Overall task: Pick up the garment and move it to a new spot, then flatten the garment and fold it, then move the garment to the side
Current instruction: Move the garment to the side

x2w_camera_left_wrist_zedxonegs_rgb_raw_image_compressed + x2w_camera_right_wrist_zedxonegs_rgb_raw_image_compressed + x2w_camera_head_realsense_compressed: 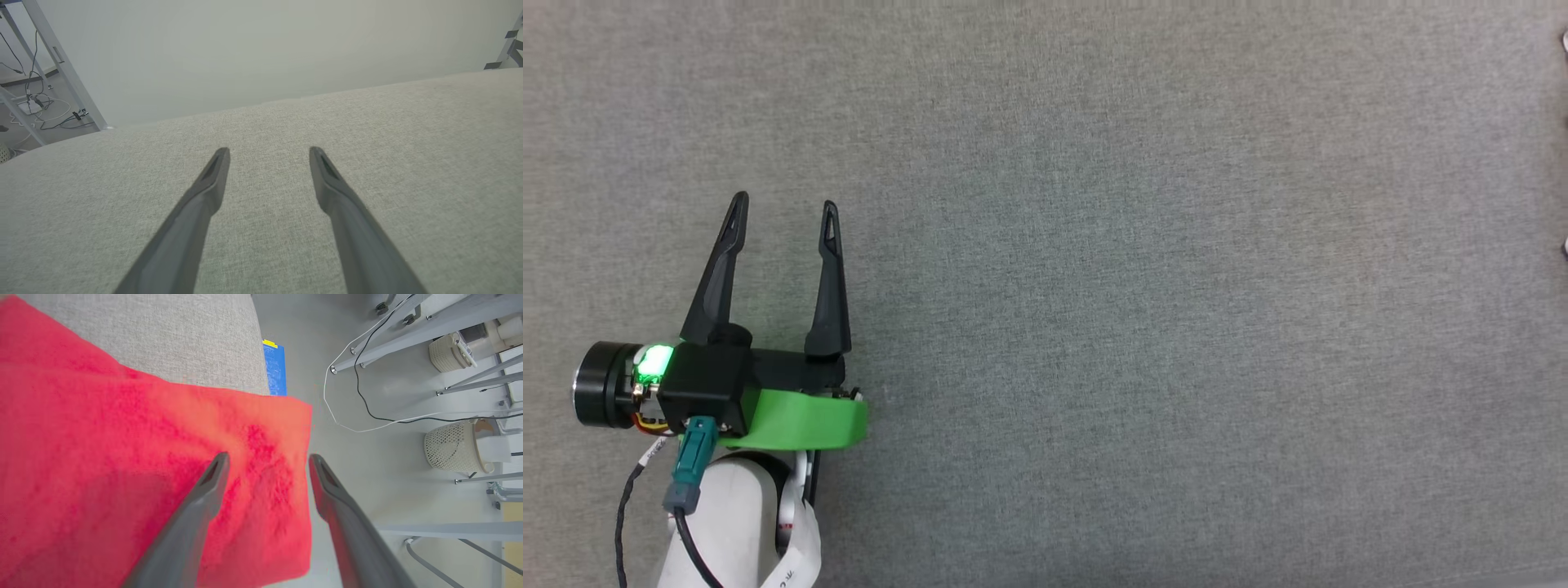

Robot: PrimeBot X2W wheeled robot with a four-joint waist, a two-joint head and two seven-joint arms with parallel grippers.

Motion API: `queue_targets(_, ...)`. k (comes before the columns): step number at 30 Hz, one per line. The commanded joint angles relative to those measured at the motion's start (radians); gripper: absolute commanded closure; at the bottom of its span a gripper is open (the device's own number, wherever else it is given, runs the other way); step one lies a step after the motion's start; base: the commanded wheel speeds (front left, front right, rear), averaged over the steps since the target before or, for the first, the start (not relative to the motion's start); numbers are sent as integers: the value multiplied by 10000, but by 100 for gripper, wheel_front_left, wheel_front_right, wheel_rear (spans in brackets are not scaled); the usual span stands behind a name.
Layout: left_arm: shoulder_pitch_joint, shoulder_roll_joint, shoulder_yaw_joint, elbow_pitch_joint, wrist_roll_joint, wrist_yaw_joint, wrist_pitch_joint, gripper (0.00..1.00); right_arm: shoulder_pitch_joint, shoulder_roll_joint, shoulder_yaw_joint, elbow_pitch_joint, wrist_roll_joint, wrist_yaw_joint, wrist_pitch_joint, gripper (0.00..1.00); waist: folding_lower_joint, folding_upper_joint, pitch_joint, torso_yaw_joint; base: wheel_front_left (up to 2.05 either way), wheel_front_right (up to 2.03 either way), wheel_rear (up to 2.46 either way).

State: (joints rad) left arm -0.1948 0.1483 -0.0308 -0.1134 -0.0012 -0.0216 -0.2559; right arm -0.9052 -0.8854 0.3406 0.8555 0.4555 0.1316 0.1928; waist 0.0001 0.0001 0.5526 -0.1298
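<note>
A grey fabric surface (1176, 286) is spreading across the head view. In the right wrist view, a blue sheet (274, 367) is lying at twelve o'clock, cables (369, 411) are trailing at two o'clock, and a cream basket (453, 447) is sitting at three o'clock.

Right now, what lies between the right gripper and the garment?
Nothing; the right wrist view shows the open right gripper straight over an edge of the garment.

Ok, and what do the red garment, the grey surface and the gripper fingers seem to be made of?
The garment: soft knit fabric, perhaps sports mesh, matte; its face looks finely pebbled. The grey surface: woven cloth, matte, with a visible fine weave. The fingers of the left gripper: likely hard black plastic, smooth with a dull sheen.
</note>
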Motion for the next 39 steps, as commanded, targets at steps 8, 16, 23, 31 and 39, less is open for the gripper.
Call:
queue_targets(8,637,-129,45,244,-167,186,-59,0,36,339,-351,-344,-830,-9,-2839,0,-1,-1,-1620,249,0,0,0)
queue_targets(16,1312,-294,183,508,-321,230,-59,0,925,1658,-1486,-1855,-1562,-9,-4515,0,-1,-1,-2660,699,0,0,0)
queue_targets(23,1617,-422,277,835,-413,172,-59,0,2861,3999,-3365,-5445,-2825,-9,-4542,0,-1,-1,-3384,1116,0,0,0)
queue_targets(31,1896,-593,419,1199,-537,94,-59,0,5368,6363,-3613,-8024,-3657,-9,-4544,0,-1,-1,-3999,1532,0,0,0)
queue_targets(39,2194,-720,484,1486,-558,10,-59,0,7478,7738,-3760,-8407,-3637,-9,-4545,0,-1,-1,-4526,1825,0,0,0)
